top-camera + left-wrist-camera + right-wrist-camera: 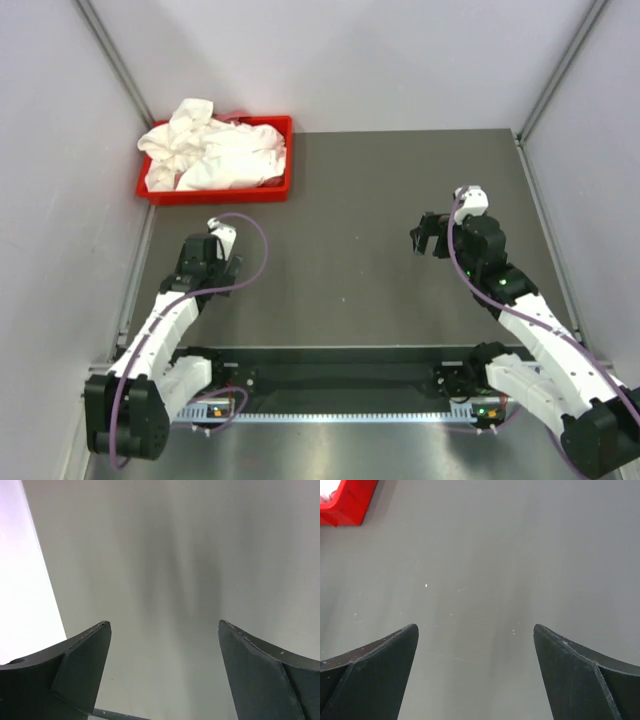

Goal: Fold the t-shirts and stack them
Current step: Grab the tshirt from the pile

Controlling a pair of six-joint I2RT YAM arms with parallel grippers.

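The white t-shirts (215, 150) lie in a crumpled heap in the red bin (215, 194) at the far left corner of the table (350, 200), while the left gripper (162, 625) and right gripper (475, 626) both gape wide above the table, holding nothing.

Two claws (222, 266) (430, 238), one red tray (215, 194), one shirt heap (215, 152)

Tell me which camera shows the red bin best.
Top external: the red bin shows whole, heaped with white t-shirts. The right wrist view catches only one corner of it; the left wrist view shows none of it.
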